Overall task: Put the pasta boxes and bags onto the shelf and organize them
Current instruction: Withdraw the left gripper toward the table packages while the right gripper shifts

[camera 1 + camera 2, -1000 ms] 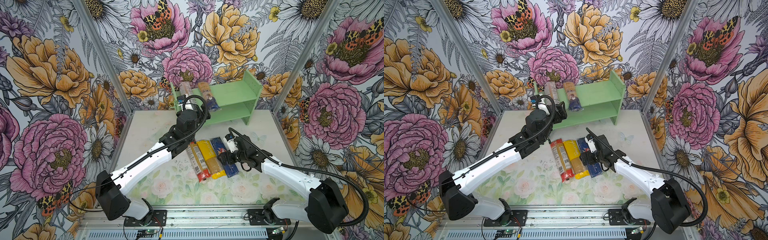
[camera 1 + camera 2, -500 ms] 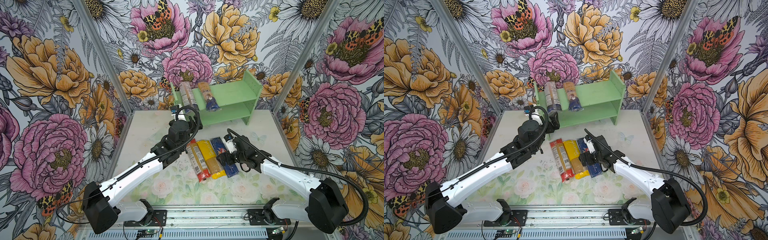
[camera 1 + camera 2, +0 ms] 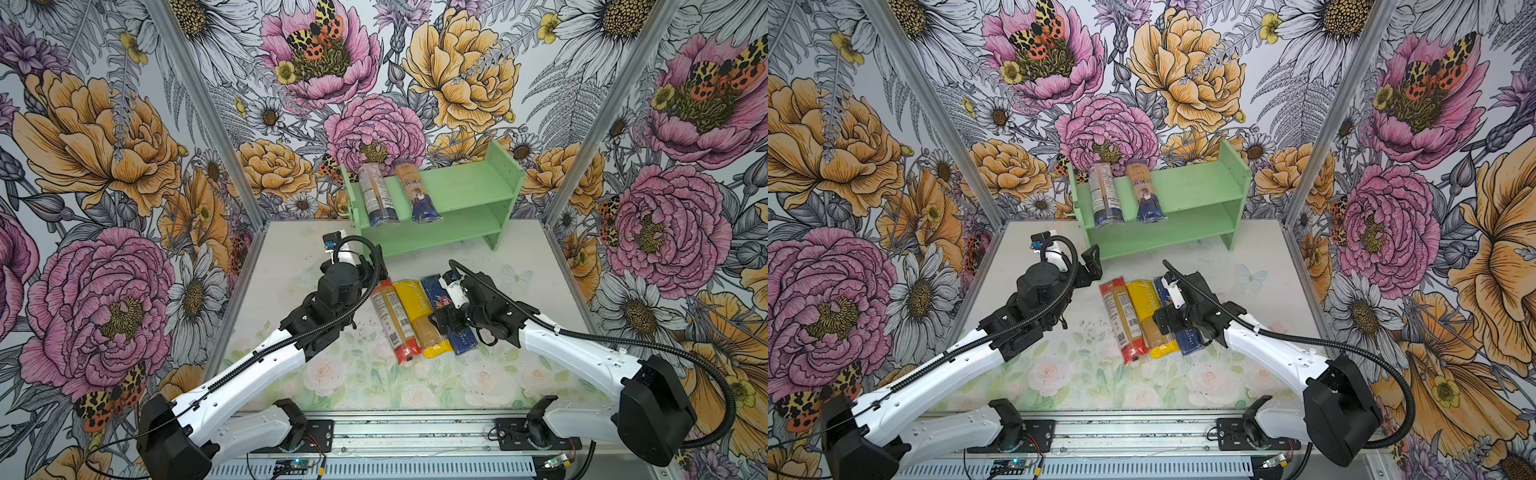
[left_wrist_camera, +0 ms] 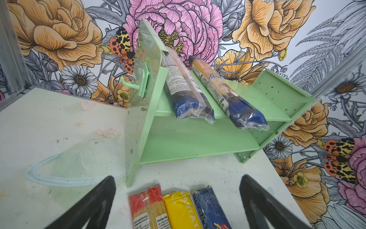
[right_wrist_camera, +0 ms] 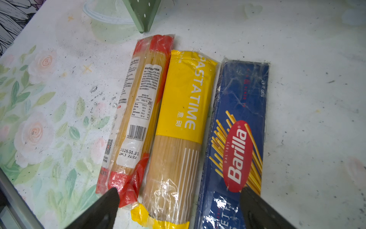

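The left pincer [image 4: 177, 178] is spread wide and holds nothing, just in front of the shelf [image 4: 190, 138]. The right pincer [image 5: 179, 190] is wide and empty too, over the yellow bag [image 5: 184, 95]. That bag lies in front of the shelf, between the red-ended bag [image 5: 138, 111] and the blue Barilla box [image 5: 241, 119]. Two clear bags [image 3: 376, 195] lie on the shelf's top board, at its left end.
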Robot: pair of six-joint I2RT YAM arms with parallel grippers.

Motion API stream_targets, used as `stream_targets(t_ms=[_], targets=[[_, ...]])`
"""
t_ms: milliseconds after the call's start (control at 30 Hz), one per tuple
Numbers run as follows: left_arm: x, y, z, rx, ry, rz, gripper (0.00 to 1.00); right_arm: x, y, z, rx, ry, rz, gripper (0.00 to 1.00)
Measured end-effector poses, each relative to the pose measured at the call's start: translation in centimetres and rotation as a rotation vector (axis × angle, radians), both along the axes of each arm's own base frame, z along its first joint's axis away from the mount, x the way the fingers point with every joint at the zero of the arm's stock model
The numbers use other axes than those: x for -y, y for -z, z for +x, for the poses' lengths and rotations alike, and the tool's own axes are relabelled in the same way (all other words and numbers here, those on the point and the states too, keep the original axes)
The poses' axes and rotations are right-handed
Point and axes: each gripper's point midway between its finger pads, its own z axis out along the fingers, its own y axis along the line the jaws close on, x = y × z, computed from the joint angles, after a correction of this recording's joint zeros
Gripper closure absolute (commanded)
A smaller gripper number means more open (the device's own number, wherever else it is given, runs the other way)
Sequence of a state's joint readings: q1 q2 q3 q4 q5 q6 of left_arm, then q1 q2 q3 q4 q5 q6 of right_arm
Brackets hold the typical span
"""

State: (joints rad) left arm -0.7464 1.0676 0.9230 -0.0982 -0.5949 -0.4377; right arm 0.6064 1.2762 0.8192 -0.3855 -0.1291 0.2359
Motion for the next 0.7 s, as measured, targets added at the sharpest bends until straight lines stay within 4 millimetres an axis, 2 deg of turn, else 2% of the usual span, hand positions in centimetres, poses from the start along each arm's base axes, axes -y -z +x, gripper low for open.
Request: stream_targets(t_ms=[367, 700], targets=[[-1.8, 3.0, -0.4, -0.062, -0.035, 0.026, 0.01, -1.1, 0.3, -0.1, -0.002, -0.017, -0.019, 0.03], [-3.7, 5.5, -1.2, -0.099, -0.065, 0.046, 0.01, -3.3, 1.2, -0.9, -0.010, -0.070, -0.060, 0.03]])
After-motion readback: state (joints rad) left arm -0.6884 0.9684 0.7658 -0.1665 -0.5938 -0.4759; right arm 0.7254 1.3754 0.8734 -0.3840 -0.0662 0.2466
